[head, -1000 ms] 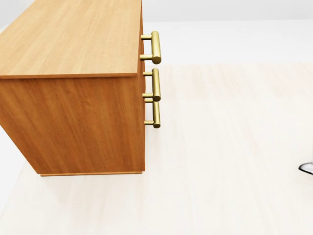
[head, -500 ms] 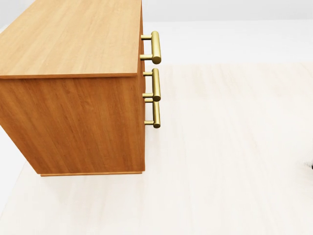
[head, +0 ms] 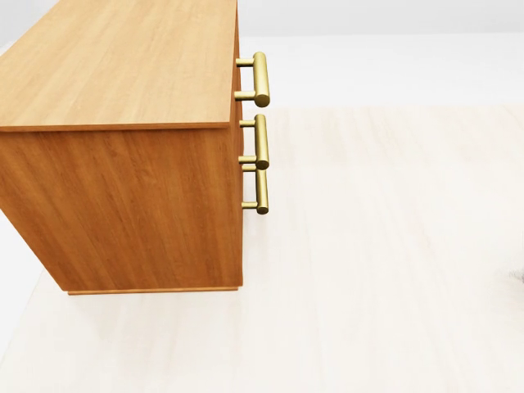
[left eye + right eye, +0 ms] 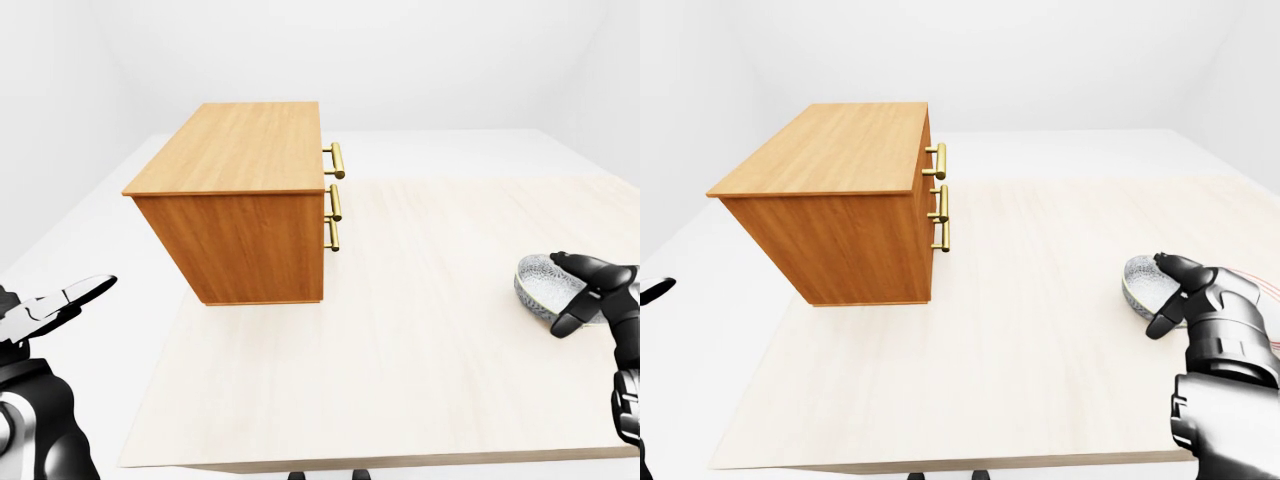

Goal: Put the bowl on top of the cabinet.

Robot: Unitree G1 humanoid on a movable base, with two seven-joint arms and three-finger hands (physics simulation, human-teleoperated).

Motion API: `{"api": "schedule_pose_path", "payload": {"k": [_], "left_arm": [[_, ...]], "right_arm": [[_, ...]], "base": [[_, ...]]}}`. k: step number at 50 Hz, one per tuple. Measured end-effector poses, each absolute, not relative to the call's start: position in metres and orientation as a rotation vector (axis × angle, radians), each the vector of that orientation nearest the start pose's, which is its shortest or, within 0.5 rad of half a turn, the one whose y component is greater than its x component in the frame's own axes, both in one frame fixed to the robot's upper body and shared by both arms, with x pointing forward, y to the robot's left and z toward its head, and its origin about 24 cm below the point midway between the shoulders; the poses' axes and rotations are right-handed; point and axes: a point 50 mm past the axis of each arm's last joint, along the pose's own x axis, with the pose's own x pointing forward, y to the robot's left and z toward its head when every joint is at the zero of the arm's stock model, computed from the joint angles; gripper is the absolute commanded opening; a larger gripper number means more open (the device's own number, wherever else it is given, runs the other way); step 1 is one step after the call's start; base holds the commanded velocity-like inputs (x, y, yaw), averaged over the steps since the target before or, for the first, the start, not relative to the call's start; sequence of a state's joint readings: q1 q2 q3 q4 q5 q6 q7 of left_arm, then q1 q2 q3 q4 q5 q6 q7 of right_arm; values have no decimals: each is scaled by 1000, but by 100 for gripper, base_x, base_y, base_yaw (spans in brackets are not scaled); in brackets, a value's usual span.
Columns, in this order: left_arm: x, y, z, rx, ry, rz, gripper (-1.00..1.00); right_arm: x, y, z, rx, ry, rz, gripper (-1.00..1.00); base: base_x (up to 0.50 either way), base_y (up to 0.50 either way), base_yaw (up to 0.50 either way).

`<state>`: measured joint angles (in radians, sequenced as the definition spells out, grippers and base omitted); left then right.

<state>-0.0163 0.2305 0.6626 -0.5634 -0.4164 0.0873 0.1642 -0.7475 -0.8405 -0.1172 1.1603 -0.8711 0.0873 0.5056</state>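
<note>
A wooden cabinet [image 4: 240, 150] with brass drawer handles [image 3: 260, 78] stands on the left part of the pale table [image 4: 420, 350]; its flat top is bare. The grey patterned bowl [image 4: 536, 278] rests at the table's right edge. My right hand [image 4: 577, 292] is at the bowl, its dark fingers curled round the near rim. In the left-eye view my left hand [image 4: 62, 300] hangs low at the left, off the table's edge, with its fingers spread and nothing in them. The head view shows only the cabinet, the table and a sliver of the bowl's rim at the right edge.
A thin red-lined thing [image 4: 1265, 290] shows beside the bowl, mostly hidden by my right hand. The table's near edge [image 4: 380, 462] runs along the bottom of the left-eye view. White floor and walls surround the table.
In the head view the small dark-rimmed shape at the right edge has slid rightward almost out of the picture. The cabinet and the camera have not moved.
</note>
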Motion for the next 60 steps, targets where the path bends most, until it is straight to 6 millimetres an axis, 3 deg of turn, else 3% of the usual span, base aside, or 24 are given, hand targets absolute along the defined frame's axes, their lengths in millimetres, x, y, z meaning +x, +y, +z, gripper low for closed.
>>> {"api": "schedule_pose_path", "payload": {"k": [29, 60], "left_arm": [[178, 301, 197, -65, -648, 589, 100], [178, 301, 196, -65, -646, 588, 100]], "right_arm": [[285, -417, 94, -1088, 1024, -65, 100], [281, -408, 70, -1040, 1025, -55, 100]], "base": [[0, 0, 0], [0, 0, 0]]}}
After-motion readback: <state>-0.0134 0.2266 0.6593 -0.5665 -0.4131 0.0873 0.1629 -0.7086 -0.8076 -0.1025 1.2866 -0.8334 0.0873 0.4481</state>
